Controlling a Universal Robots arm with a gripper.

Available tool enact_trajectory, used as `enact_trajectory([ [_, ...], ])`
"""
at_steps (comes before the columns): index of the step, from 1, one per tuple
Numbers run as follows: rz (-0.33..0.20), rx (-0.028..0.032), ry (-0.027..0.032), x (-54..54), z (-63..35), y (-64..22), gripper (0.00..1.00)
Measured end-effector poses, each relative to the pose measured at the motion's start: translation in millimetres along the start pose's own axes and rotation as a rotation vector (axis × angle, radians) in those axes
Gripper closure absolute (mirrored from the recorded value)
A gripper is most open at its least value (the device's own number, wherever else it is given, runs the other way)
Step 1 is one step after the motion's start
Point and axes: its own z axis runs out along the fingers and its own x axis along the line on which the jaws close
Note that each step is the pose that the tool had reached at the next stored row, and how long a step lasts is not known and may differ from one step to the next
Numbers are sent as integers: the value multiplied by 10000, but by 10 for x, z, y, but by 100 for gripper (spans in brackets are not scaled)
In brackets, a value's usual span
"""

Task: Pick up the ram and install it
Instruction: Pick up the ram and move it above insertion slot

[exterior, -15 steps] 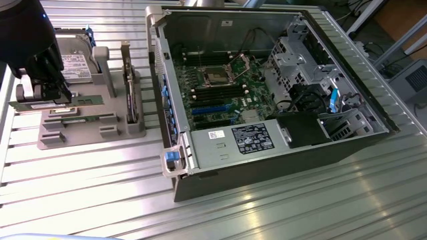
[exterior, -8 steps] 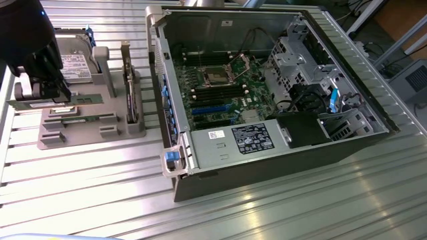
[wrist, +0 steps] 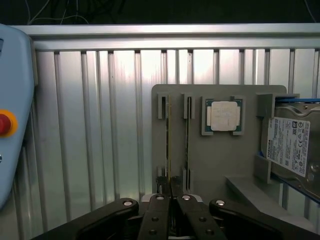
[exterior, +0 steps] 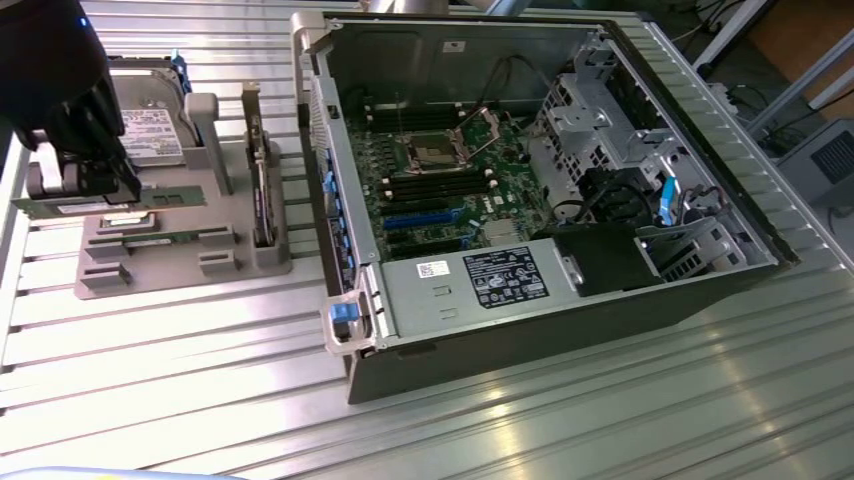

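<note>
- RAM stick (wrist: pixel 168 140) is held in my gripper, up above the grey holder tray (wrist: pixel 220 165). It's out of the slot farther from the processor chip (wrist: pixel 223 116), with a second stick (wrist: pixel 188 135) just beside it.
- So the whole install part is left. The memory slots (exterior: pixel 416 186) on the board inside the open computer case (exterior: pixel 561 335) look empty to me, and the case is well apart from the tray.
- My gripper (wrist: pixel 168 184) is down at one end of the RAM stick, one finger on either side of it.
- My fingers (wrist: pixel 161 182) are drawn in close, with just a sliver of gap and the stick in it. I'd call that pinched, though the tips are dark.
- Pick-up is done. The stick is clear of the tray's brackets at both ends, so I'd say gripped and lifted.
</note>
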Motion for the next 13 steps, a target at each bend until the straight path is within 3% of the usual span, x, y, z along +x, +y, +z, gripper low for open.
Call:
enact_trajectory([
  [13, 0, 0, 0, -2, -60, -2, 88],
])
